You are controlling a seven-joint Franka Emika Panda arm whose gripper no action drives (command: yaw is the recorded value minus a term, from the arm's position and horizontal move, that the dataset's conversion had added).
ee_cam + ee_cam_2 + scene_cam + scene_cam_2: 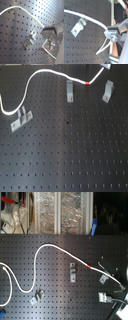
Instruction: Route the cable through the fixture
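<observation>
You are looking at a dark perforated surface [75, 154] carrying the cable [47, 73] and three metal brackets. In the first exterior view, the cable is running from the first exterior view's left edge, arching along the top, and its red band [89, 82] is lying between the middle bracket [70, 91] and the right bracket [108, 91]. A third bracket [21, 119] is sitting apart, near the first exterior view's left, just beside the cable's lower loop.

In the second exterior view, the cable [55, 246] is crossing the board toward the second exterior view's right, passing above the middle bracket [73, 272]; clutter and foil-like panels [60, 212] are standing beyond the board's far edge.

In both wrist views, the tool [46, 32] is gripping the cable, its fingers [110, 33] closed on it, with a bracket [30, 40] nearby but not touching. The lower half of the surface in the first exterior view is offering open room.
</observation>
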